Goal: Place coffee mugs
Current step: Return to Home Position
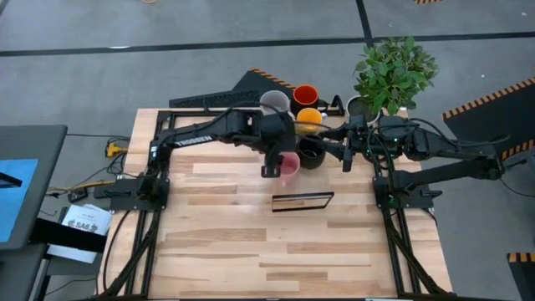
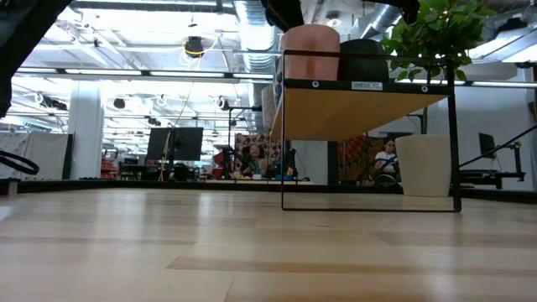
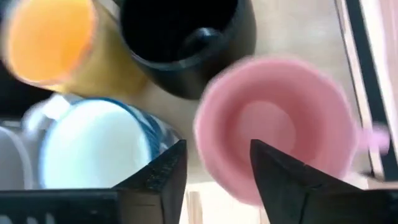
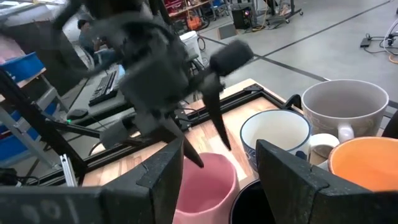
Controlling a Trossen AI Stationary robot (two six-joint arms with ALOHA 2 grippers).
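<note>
Six mugs stand close together on their bases on a raised wooden shelf [image 2: 361,113]: pink [image 1: 289,167], black [image 1: 312,154], yellow-orange [image 1: 309,119], red-orange [image 1: 305,94], pale grey [image 1: 274,102] and white with a blue rim [image 4: 275,135]. My left gripper [image 1: 272,165] hangs open above the pink mug [image 3: 280,124], fingers pointing down over its rim. From the right wrist view [image 4: 208,146] its tips look just clear of the rim. My right gripper [image 1: 347,157] is open and empty to the right of the black mug [image 3: 180,37], pointing left at the mugs [image 4: 217,183].
A white pot [image 2: 424,164] with a green plant [image 1: 393,71] stands at the table's far right, close behind my right arm. The shelf's black frame [image 1: 303,201] marks its near edge. Bare wooden table [image 1: 276,259] lies nearer. A keyboard [image 1: 209,100] sits beyond the left edge.
</note>
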